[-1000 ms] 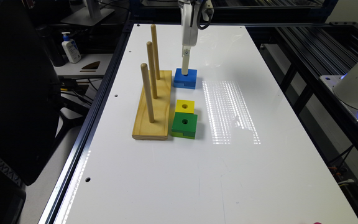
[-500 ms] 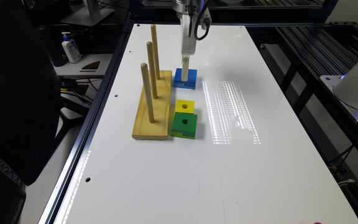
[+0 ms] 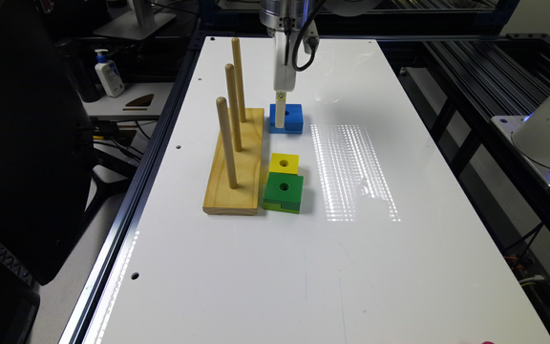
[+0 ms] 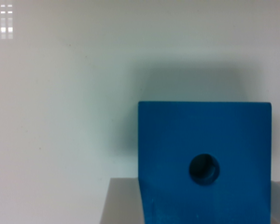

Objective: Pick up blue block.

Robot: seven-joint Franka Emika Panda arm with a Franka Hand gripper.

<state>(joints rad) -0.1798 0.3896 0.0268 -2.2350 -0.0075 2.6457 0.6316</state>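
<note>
gripper [image 3: 280, 119] down at blue block [image 3: 286, 118], upper centre of exterior frame | grip state: cannot tell | block looks on table [image 3: 351, 267], not lifted | left: confirm grasp, raise

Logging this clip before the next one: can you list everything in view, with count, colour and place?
blue block: one, bright blue, on the table beside the far end of the peg board, under the claw; centre hole in the wrist view.
yellow block: one, yellow, beside the peg board.
green block: one, green, touching the yellow block's near side.
peg board: one, pale wood, three upright pegs, exterior view's left of the blocks.
table: one, white.
lotion bottle: one, white, blue pump, off the table at the exterior view's left.
claw: one, white, down at the blue block.
</note>
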